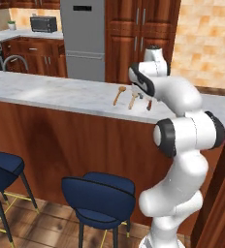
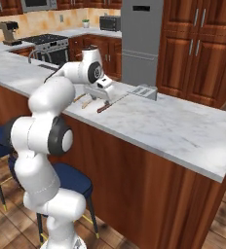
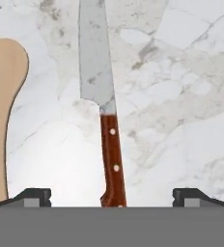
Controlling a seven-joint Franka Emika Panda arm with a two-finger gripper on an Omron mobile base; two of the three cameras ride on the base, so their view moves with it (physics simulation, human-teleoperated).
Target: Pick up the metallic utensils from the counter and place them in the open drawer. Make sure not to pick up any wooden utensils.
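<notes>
- The counter (image 1: 61,94) is a long slab of white-grey veined marble on a reddish-brown wood front, and it runs right under the pincer and off to both sides of it.
- Two dark blue stools (image 1: 99,196) sit on the wood floor on the robot's side of the counter, way below the pincer.
- The pincer (image 2: 101,95) hangs just over the marble with its jaws spread wide and nothing between them. In the hand view the two dark fingertips (image 3: 33,197) sit far apart with bare marble between them, apart from the knife handle.
- A knife (image 3: 104,116) with a grey metal blade and a red-brown riveted handle lies flat on the counter straight below the pincer. Its handle end sits about midway between the fingertips and the blade runs away from the hand. I can't see anything touching it.
- Two wooden spoons (image 1: 125,96) lie on the marble just beside the knife. In the hand view one tan piece (image 3: 3,116) is right by one of the fingertips, near the knife but not touching it.
- Past the pincer, at the far edge of the counter, there's a small grey metallic thing (image 2: 145,91) that I can't make out well enough to name.
</notes>
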